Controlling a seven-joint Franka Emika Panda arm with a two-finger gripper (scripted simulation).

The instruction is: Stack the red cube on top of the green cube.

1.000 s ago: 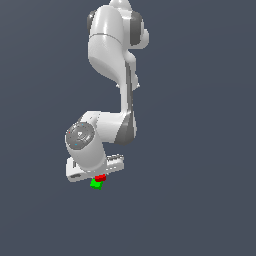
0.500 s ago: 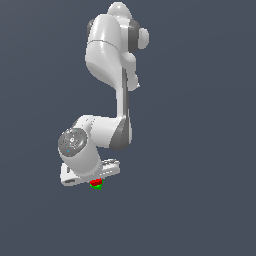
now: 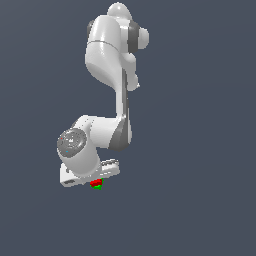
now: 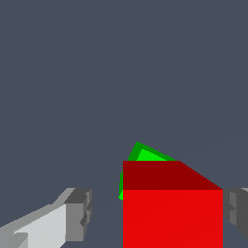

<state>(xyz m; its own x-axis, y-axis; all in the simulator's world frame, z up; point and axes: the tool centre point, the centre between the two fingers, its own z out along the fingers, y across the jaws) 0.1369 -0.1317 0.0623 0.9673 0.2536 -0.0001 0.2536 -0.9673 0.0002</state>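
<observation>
Red cube [image 4: 172, 208] now sits over the green cube [image 4: 145, 156], which peeks out beneath it. A second ago the arm was higher, with both cubes clearer below it. End effector [image 4: 155, 218] fingers stand apart: one pad [image 4: 80, 213] is clear of the cube, suggesting release onto the stack, though slightly skewed.
</observation>
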